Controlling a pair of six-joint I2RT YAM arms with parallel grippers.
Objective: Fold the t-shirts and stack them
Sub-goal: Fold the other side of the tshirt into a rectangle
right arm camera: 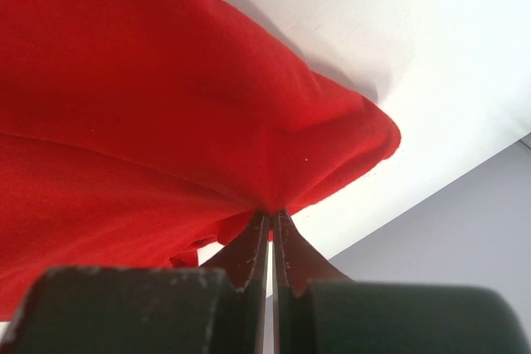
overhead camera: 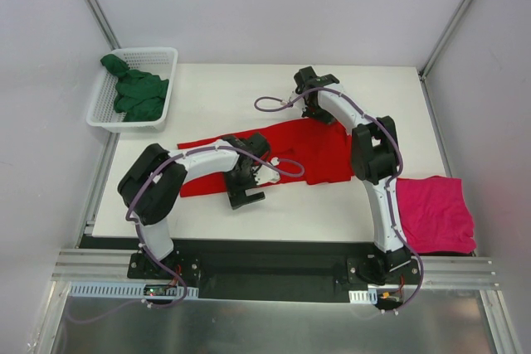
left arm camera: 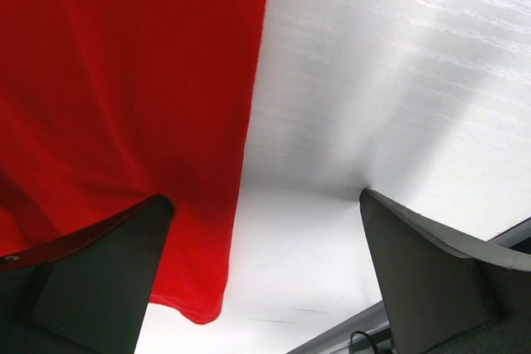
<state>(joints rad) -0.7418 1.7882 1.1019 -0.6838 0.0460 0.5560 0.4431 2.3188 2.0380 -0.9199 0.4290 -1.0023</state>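
Observation:
The bright red t-shirt [overhead camera: 311, 151] lies spread across the middle of the table. My right gripper [overhead camera: 320, 113] is at its far edge, shut on a pinched fold of red cloth [right arm camera: 249, 122] that its fingertips [right arm camera: 257, 234] lift off the white top. My left gripper [overhead camera: 247, 193] hovers open over the shirt's near edge, one finger [left arm camera: 108, 271] above red cloth [left arm camera: 124, 80] and the other above bare table, holding nothing. The magenta-pink t-shirt [overhead camera: 436, 213] lies folded at the right front. A dark green t-shirt [overhead camera: 137, 93] sits crumpled in the basket.
The white mesh basket [overhead camera: 166, 55] stands at the table's back left corner. Grey walls close in the back and both sides. A metal rail [overhead camera: 274, 267] with both arm bases runs along the near edge, and the magenta shirt hangs over the table's front right edge.

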